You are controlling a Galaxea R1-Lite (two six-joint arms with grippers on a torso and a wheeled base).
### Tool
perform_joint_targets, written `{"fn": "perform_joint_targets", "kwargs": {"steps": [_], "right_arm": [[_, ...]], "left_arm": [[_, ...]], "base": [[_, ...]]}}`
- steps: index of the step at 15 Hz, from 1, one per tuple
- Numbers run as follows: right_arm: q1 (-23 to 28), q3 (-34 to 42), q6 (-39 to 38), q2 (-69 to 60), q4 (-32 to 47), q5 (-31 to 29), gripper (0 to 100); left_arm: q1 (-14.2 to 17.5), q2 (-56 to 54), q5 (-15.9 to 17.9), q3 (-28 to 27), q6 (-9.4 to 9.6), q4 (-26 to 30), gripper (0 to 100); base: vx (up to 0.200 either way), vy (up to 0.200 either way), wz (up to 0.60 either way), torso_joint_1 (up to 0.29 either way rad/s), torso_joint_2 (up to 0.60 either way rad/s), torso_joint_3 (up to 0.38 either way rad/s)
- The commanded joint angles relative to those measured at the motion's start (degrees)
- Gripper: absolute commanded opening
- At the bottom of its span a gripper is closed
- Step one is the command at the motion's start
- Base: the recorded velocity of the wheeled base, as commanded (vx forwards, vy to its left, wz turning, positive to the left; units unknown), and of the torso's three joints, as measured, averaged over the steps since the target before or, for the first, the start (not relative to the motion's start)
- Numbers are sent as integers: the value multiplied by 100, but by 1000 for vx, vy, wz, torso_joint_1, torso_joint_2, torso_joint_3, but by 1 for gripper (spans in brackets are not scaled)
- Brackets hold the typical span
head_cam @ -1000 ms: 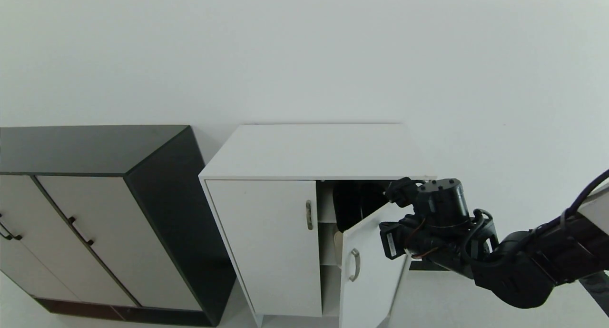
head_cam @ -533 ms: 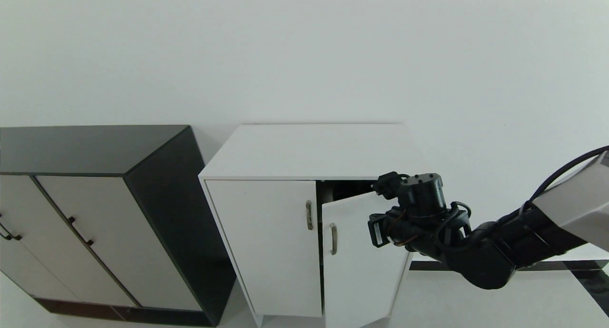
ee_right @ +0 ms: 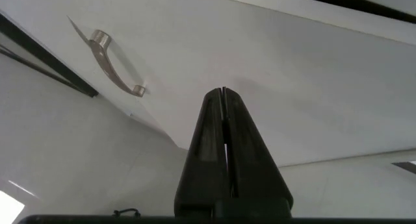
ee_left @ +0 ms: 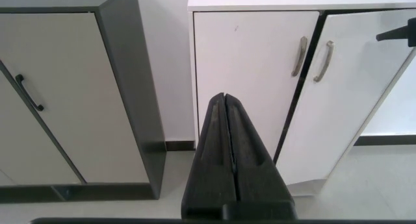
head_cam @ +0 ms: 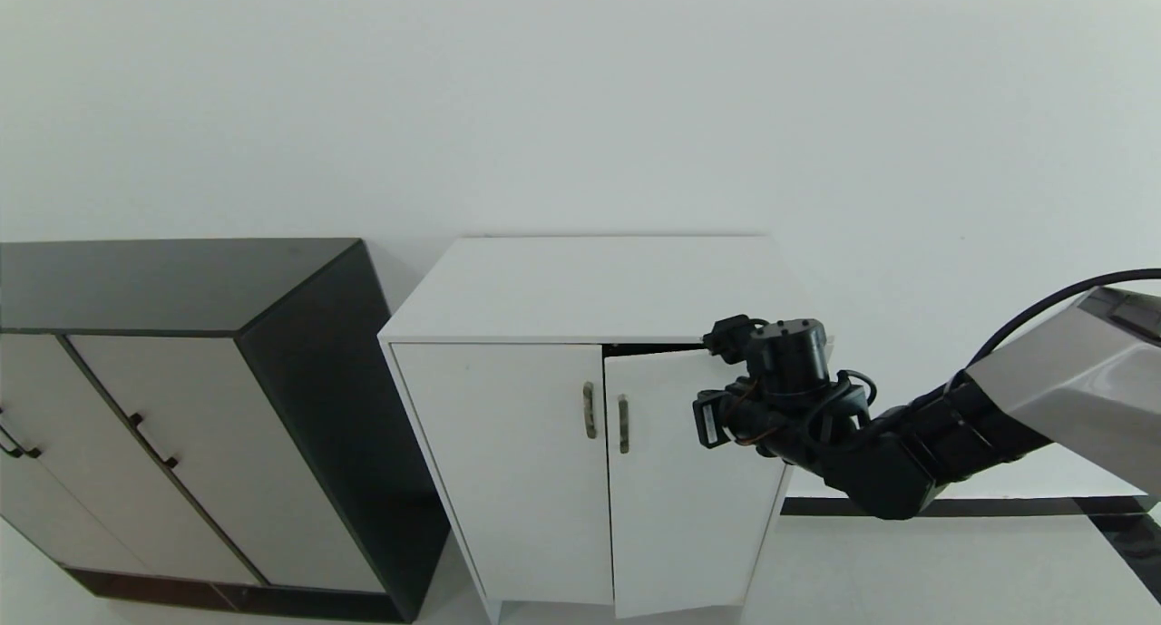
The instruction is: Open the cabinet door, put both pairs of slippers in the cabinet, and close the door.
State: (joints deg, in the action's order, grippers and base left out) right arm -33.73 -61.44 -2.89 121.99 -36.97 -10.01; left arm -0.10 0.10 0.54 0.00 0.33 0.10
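White cabinet (head_cam: 590, 289): its right door (head_cam: 689, 480) stands almost shut, a dark slit on top, inside hidden. The right gripper (ee_right: 224, 94), fingers pressed together, points at that door, contact unclear; the left gripper (ee_left: 225, 97), also clenched, hangs well back.

A black cabinet (head_cam: 181, 285) with beige doors (head_cam: 209, 480) stands against the white wall (head_cam: 580, 99).

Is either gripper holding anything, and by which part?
Nothing is held. Left gripper shut, empty; right gripper shut, at the cabinet door panel, clear of its handle.

Cabinet (head_cam: 590, 289) just right of a second cupboard (head_cam: 181, 285), right end effector (ee_right: 224, 94) before its right door (head_cam: 689, 498)
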Motion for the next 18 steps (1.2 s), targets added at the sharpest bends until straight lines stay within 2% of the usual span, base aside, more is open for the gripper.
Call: {"fn": "perform_joint_targets", "kwargs": {"steps": [1, 18], "right_arm": [[33, -79, -1, 62, -3, -1, 0], [262, -457, -19, 378, 6, -1, 0]], "left_arm": [[1, -1, -1, 0, 2, -1, 0], [1, -1, 8, 0, 2, -1, 0]], "base": [[0, 0, 0, 0, 0, 0], [0, 0, 0, 0, 0, 0]]}}
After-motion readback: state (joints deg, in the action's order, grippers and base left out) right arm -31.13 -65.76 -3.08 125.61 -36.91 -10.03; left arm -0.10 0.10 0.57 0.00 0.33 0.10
